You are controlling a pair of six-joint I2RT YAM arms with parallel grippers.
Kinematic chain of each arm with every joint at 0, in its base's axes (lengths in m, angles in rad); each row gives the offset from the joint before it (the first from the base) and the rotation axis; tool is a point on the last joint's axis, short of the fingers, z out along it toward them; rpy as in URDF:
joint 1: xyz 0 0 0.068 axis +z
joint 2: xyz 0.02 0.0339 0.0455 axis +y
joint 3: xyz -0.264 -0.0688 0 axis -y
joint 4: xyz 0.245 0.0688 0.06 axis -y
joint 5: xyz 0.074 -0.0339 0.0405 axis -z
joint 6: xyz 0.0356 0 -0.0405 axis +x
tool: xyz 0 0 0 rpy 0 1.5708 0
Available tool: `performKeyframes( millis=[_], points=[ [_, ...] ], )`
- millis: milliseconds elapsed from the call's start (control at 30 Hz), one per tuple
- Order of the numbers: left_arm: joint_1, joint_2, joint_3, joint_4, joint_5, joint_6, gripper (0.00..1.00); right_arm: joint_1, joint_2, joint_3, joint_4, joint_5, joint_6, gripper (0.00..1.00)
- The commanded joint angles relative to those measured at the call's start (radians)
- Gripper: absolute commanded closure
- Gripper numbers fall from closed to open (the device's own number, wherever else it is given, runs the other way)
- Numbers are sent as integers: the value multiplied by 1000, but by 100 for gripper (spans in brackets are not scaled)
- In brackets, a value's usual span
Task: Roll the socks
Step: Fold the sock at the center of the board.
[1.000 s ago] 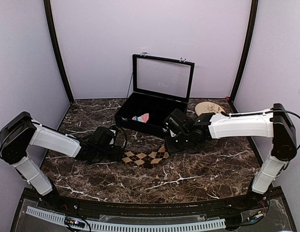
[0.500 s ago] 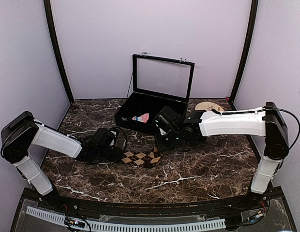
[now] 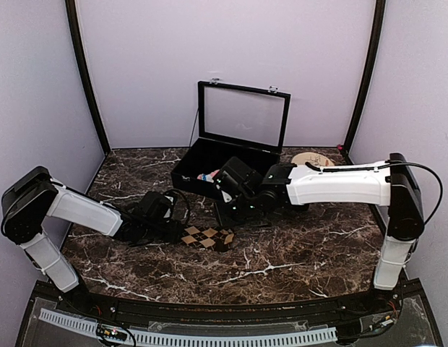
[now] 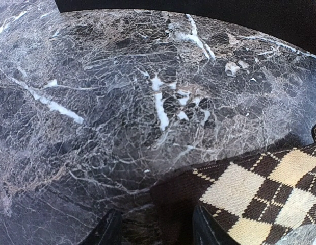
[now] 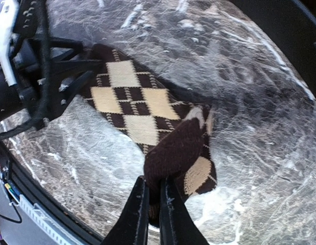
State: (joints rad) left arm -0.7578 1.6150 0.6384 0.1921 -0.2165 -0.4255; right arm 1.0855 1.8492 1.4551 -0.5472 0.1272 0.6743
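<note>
The dark brown sock with tan argyle diamonds [image 3: 208,237] lies on the marble table between my two grippers. My right gripper [image 5: 153,181] is shut on its dark end and holds that end folded back over the argyle part [image 5: 130,104]; in the top view it [image 3: 225,219] is over the sock's right end. My left gripper [image 4: 155,224] is open, with its two fingertips on either side of the sock's dark edge [image 4: 173,196]; it [image 3: 175,231] sits at the sock's left end. The pink sock [image 3: 206,176] lies in the black box, partly hidden by my right arm.
The black box [image 3: 186,177] stands at the back centre with its glass lid [image 3: 242,116] raised. A round wooden disc [image 3: 314,158] lies right of the box. The left gripper's cable loops by it [image 3: 182,202].
My right gripper has moved left with the sock's end, folding the sock over itself, so the sock looks shorter. The left gripper has stayed at the sock's left end.
</note>
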Motion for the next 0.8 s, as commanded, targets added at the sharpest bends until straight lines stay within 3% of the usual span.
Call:
performKeyframes(
  millis=[0,767],
  points=[
    [-6,-22,-23,-14,25,-5,51,27,37,69,10,-21,11,91],
    [-6,-37,-33,8,45,-25,52,60,169,217,33,-92,17,91]
  ],
)
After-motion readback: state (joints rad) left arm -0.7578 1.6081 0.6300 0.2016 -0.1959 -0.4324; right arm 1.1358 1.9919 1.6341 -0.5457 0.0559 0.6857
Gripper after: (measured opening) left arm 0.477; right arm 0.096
